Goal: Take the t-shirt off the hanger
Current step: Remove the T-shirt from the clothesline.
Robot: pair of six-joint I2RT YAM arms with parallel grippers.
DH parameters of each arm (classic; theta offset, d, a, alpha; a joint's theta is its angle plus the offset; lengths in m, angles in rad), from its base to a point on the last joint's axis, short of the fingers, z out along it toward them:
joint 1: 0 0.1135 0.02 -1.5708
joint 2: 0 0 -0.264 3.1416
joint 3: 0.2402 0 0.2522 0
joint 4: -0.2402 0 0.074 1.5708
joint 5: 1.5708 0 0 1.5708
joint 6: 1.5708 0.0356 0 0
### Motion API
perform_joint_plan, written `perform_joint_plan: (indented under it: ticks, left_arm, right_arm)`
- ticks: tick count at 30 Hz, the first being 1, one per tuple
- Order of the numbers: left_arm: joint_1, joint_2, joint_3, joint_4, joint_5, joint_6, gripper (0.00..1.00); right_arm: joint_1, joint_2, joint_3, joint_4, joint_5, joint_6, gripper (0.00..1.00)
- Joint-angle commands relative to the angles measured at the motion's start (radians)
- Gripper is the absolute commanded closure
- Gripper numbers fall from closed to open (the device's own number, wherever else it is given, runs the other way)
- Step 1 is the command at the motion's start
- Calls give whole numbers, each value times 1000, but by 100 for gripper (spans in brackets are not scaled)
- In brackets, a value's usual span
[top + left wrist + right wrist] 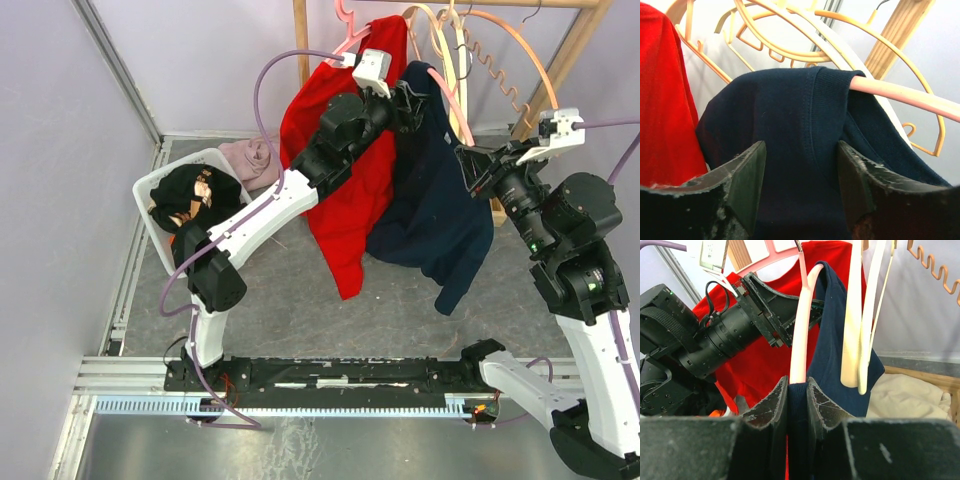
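Note:
A navy t-shirt (430, 215) hangs on a pink hanger (455, 110) from the wooden rack. My left gripper (415, 100) is at its collar. In the left wrist view the left gripper (801, 170) is open, with the navy t-shirt (790, 110) between the spread fingers and the pink hanger (910, 95) sticking out to the right. My right gripper (468, 160) is at the shirt's other shoulder. In the right wrist view the right gripper (798, 385) is shut on navy t-shirt (832, 340) fabric just below the pink hanger (802, 325).
A red shirt (345, 170) hangs just left of the navy one, behind my left arm. Several bare hangers (490, 60) crowd the wooden rack (570, 50). A white basket (160, 185) of clothes stands at the left. A beige cloth (910, 397) lies below right.

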Motion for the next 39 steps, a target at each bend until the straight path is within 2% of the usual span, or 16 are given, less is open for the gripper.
perform_joint_plan:
  ticks: [1,7,9,19,29,39]
  left_arm:
    - [3,-3,42,74,-10,-41,44]
    - [4,-29,2,102,30,-44,89]
    - [4,-36,-5,103,66,-39,97]
    - [-7,-164,-115,130,371,8,97]
    - [-25,-281,-188,58,519,40,97]
    - [-57,-327,-242,122,661,-25,97]
  right_arm:
    - [-4,-29,7,99,-16,9,99]
    - [-5,-20,-2,98,-4,9,99]
    - [-5,-11,-5,98,-2,11,99]
    - [-4,25,-71,191,33,32,99]
    - [-4,70,-56,219,51,21,99]
    - [-5,89,-68,247,96,6,99]
